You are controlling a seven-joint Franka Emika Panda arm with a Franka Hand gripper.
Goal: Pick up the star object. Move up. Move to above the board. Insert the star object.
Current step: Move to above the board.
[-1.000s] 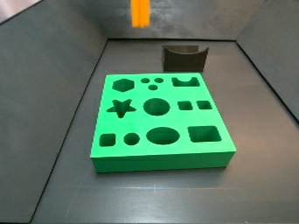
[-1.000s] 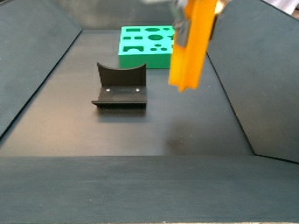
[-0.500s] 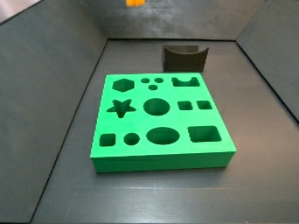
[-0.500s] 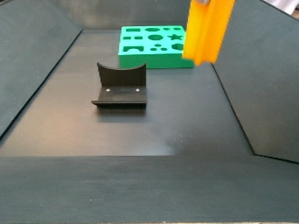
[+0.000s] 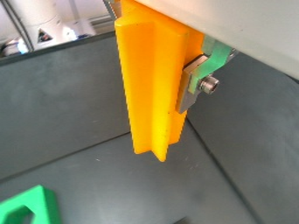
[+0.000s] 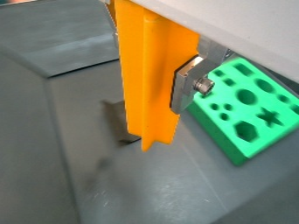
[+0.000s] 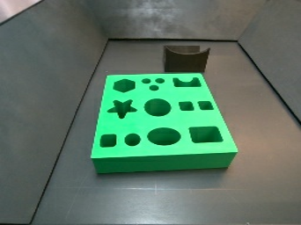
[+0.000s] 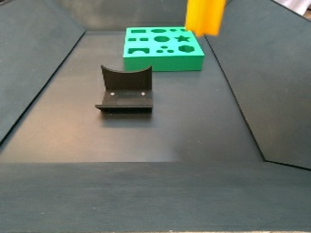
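The star object (image 5: 149, 83), a tall bright-orange ridged peg, hangs upright between my gripper's (image 5: 158, 80) jaws in both wrist views, with one silver finger (image 5: 194, 77) pressed on its side. The gripper itself is above the edge of both side views. One side view shows only the lower end of the star object (image 8: 205, 15), high above the floor near the board (image 8: 170, 63). The board (image 7: 159, 163) is a bright-green block with a star hole (image 7: 121, 108) among its shaped holes. In a wrist view the board (image 6: 222, 109) lies below and to one side of the star object (image 6: 146, 79).
The dark fixture (image 8: 124, 89) stands on the floor in front of the board; in a side view the fixture (image 7: 186, 57) sits behind the board. Sloping grey walls enclose the floor on both sides. A corner of the board (image 5: 26, 208) shows in a wrist view.
The star object has risen steadily in the gripper. It has left the top of a side view, and in a side view only its lower end remains, further toward the board.
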